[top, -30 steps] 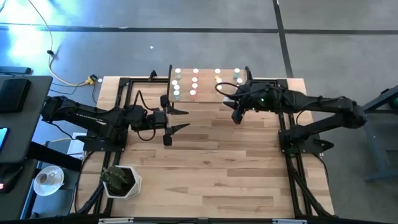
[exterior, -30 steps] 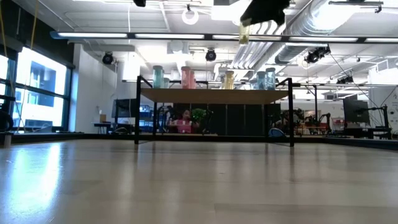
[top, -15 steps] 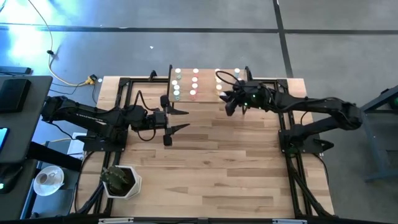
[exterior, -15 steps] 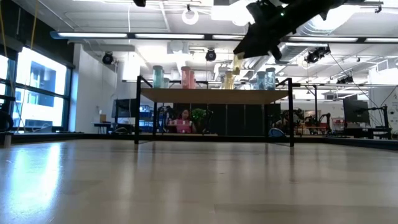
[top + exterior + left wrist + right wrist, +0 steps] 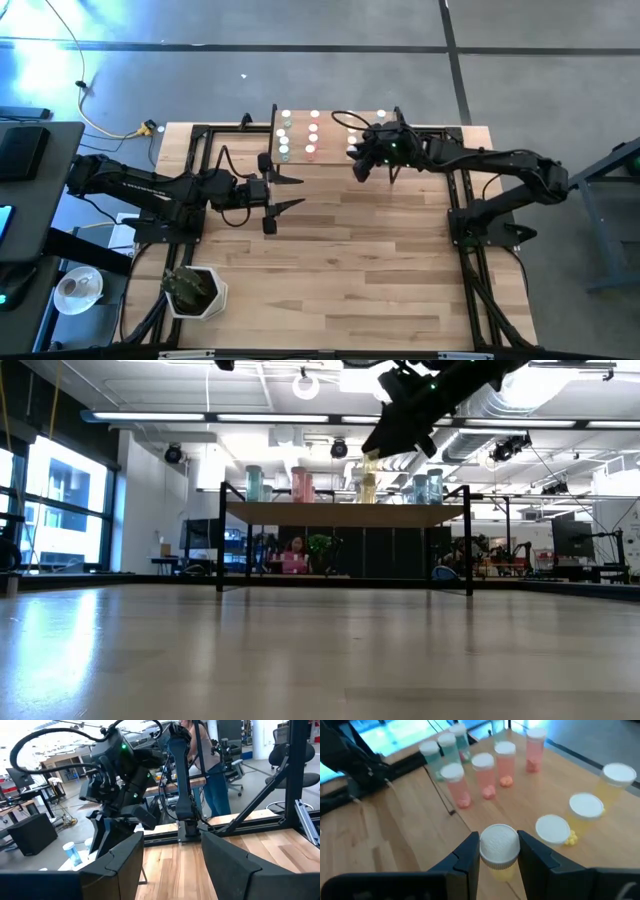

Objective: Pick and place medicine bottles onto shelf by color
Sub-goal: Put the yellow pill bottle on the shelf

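Observation:
The shelf (image 5: 332,138) stands at the table's far edge. On it stand medicine bottles with white caps: green ones (image 5: 440,751), pink ones (image 5: 485,772) and yellow ones (image 5: 585,809). My right gripper (image 5: 499,844) hangs over the shelf's near edge, by the yellow ones, shut on a yellow bottle (image 5: 500,866). In the low view this bottle (image 5: 370,460) hangs above the shelf board (image 5: 340,513). My left gripper (image 5: 293,192) waits open, above the table in front of the shelf's left end. My right gripper pinches the yellow bottle at its white cap (image 5: 487,847), one finger (image 5: 470,855) on each side. The fingers slant down toward the table's far left. The bottle is upright with its body below the fingertips, clear of the shelf.
A black frame (image 5: 200,150) runs along the table's sides. A white pot with a plant (image 5: 193,290) stands at the near left corner. Bare wood (image 5: 360,260) lies in front of the shelf. Beyond the table a person (image 5: 215,775) stands in the room.
My right gripper has gone down and toward the table's far left, from in front of the shelf's right part to over the yellow bottles. It has kept the yellow bottle, which hangs lower now, close above the shelf.

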Robot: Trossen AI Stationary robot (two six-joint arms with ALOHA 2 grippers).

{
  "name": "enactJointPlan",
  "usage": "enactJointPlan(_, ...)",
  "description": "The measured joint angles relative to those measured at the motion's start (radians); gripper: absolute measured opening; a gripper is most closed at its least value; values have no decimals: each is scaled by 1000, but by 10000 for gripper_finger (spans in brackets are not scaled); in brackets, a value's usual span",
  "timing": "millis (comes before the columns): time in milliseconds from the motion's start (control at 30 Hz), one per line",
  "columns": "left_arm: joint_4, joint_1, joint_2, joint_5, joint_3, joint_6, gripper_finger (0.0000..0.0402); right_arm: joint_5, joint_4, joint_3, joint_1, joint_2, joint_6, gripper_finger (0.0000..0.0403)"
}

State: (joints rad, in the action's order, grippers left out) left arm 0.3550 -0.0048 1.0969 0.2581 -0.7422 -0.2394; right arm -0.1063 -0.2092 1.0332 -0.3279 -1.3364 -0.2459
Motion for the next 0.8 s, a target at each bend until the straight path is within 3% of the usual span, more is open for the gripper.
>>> enactJointPlan(800, 0, 0, 0, 0, 0, 0, 189, -20, -81, 49, -33, -83, 19, 92)
